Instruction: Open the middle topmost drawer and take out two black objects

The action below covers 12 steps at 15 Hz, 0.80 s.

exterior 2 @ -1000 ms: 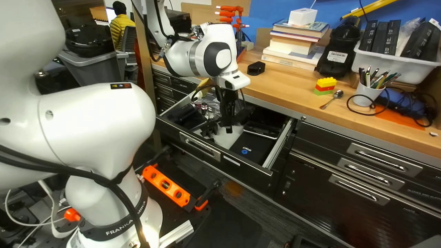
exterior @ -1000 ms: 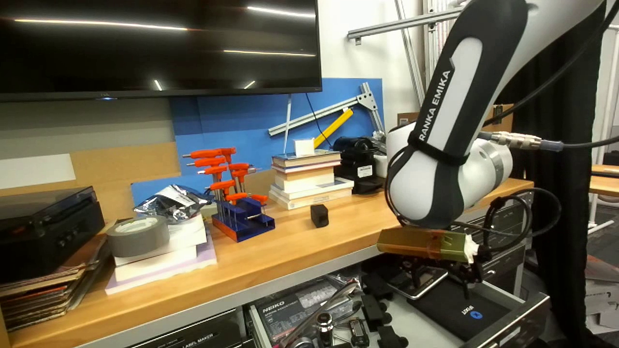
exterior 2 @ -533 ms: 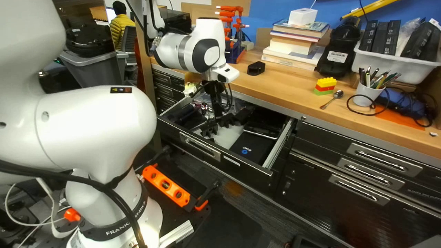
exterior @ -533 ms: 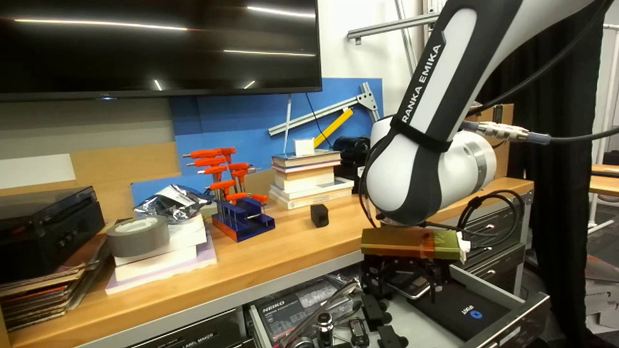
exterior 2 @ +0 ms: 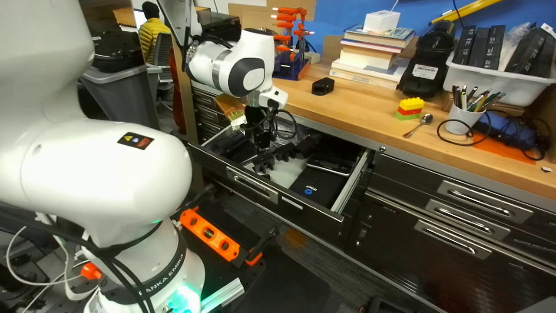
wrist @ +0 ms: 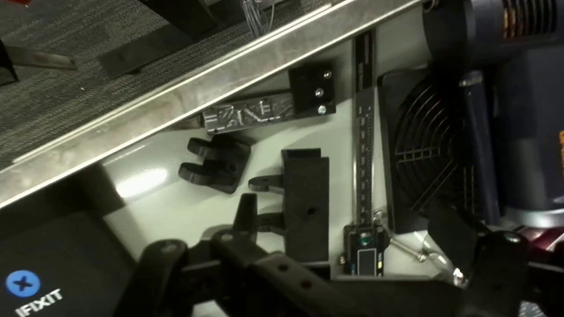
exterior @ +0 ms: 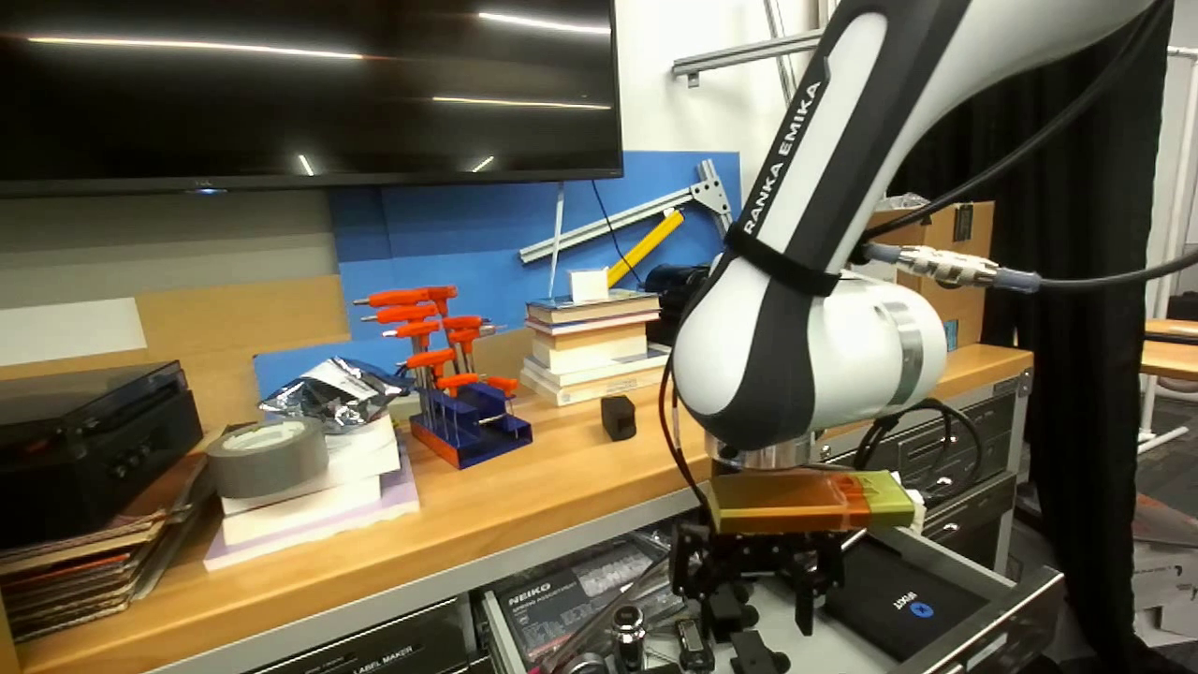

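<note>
The middle topmost drawer stands pulled open, its front [exterior 2: 321, 216] and rim [wrist: 220, 80] showing. Two chunky matte-black pronged parts lie inside. The longer one [wrist: 306, 207] also shows in an exterior view [exterior: 726, 613]. The smaller one [wrist: 222, 165] lies nearer the drawer front; it also shows in both exterior views [exterior: 756, 655] [exterior 2: 263, 164]. My gripper [wrist: 350, 218] is open and empty, pointing down over the drawer [exterior: 747, 594]. In the wrist view the longer part lies between its fingers, near the left fingertip [wrist: 246, 209]. The part's lower end is hidden behind the gripper.
Beside the parts lie a caliper [wrist: 365, 132] and a black fan grille [wrist: 423, 149]. A black IFIXIT case [exterior: 903, 599] lies at one drawer end, a NEIKO box [exterior: 571, 599] at the other. A black block [exterior: 618, 417] and an orange-handled tool rack [exterior: 468, 426] stand on the bench.
The gripper has moved along the drawer, leftward in both exterior views, from beside the IFIXIT case to over the black parts, and turned. It hangs lower in the drawer view. Drawer and contents look unmoved.
</note>
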Available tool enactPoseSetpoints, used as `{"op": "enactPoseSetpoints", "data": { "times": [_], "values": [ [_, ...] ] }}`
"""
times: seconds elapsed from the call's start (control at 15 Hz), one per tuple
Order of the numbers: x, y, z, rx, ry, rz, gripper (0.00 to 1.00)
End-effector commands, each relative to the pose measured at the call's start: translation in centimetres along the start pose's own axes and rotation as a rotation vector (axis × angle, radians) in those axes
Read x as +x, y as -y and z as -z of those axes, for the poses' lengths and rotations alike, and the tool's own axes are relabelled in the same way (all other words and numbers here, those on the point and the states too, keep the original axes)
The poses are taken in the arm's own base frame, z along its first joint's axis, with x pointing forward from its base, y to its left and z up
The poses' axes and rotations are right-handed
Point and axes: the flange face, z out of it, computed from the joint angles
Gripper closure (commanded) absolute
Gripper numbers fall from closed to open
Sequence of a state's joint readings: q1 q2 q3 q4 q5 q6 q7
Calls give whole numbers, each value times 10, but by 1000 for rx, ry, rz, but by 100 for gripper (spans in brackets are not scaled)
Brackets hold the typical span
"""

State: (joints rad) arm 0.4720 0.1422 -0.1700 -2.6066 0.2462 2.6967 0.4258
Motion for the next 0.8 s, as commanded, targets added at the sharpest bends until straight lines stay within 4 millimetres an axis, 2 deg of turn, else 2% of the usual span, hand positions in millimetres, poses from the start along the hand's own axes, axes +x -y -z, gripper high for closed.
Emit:
{"op": "enactPoseSetpoints", "data": {
  "times": [0.0,0.2,0.33,0.47,0.73],
  "values": [
    [-2,11,-14,62,61,165,0],
    [5,11,-36,107,114,311,0],
    [12,-4,-57,114,131,372,0],
    [19,-14,-71,108,148,409,0],
    [30,-29,-79,91,151,440,0]
  ]
}}
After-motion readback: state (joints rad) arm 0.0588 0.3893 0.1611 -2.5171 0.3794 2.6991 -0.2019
